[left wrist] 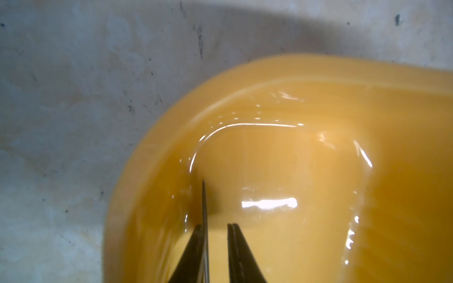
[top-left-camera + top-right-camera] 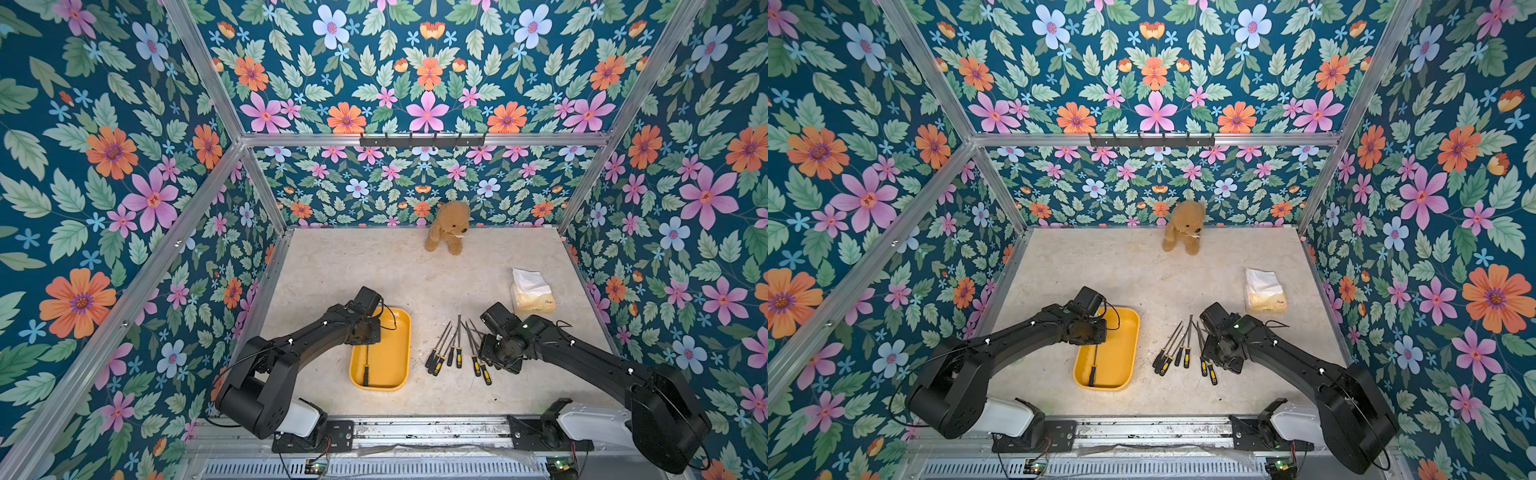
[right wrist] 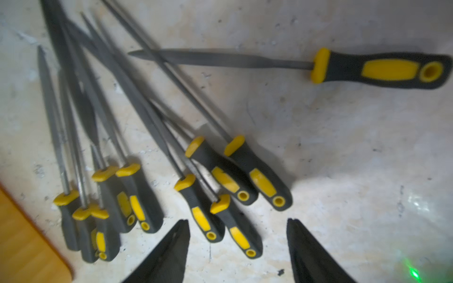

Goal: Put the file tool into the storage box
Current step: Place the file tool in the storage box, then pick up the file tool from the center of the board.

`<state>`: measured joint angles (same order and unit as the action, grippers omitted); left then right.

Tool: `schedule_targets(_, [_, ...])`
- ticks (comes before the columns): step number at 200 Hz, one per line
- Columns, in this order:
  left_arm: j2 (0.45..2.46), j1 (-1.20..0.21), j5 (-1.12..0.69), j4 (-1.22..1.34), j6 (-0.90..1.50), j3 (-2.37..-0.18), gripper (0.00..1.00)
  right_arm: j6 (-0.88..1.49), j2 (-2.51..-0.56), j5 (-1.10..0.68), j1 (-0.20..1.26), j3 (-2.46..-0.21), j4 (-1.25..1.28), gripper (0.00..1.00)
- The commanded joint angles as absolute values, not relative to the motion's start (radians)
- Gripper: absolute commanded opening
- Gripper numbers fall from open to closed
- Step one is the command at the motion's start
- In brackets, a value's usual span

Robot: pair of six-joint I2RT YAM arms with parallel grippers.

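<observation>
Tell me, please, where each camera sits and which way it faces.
Top views: overhead, looking down at the table; left arm, right arm show.
Left wrist: on its arm, facing down into the storage box; left gripper shows.
Right wrist: on its arm, facing down at files; right gripper shows.
All share the storage box.

Pale mottled surface point(image 2: 374, 270): yellow storage box point(image 2: 390, 353) under the left jaws, loose files point(image 2: 459, 355) before the right jaws, tissue pack point(image 2: 532, 296) and teddy bear point(image 2: 451, 226) beyond.

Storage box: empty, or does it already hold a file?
Holds one: a black-handled file lies inside the storage box, along one long wall.
</observation>
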<state>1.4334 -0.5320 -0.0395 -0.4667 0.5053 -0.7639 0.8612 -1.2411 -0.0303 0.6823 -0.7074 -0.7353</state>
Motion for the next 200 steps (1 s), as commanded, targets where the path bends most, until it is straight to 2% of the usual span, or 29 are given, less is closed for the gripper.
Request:
schedule_targets(1, [1.405,-0.532,-0.059,-0.497,0.527,-0.777,0.36,0.861,-1.220,-0.061,0.730,-0.700,-0.734,0.67])
schedule_targets(42, [1.360,-0.532,-0.078,-0.573,0.547,-0.867,0.44,0.935,-1.223,-0.082,0.815,-0.619,-0.734,0.59])
schedule_targets(52, [1.349,-0.532,-0.087,-0.589,0.551,-0.895,0.44,0.942,-1.224,-0.075,0.816,-0.611,-0.728,0.56])
schedule_targets(83, [1.320,-0.532,-0.113,-0.621,0.564,-0.960,0.44,0.931,-1.247,-0.061,0.815,-0.612,-0.700,0.53])
schedule_targets(140, [1.313,-0.532,-0.112,-0.629,0.561,-0.963,0.44,0.848,-1.414,-0.017,0.806,-0.661,-0.677,0.41])
schedule_targets(163, [1.301,-0.532,-0.103,-0.637,0.555,-0.959,0.44,0.812,-1.453,-0.012,0.802,-0.675,-0.673,0.31])
schedule_targets(200, [1.288,-0.532,-0.097,-0.644,0.548,-0.955,0.43,0.767,-1.464,-0.024,0.802,-0.697,-0.676,0.07])
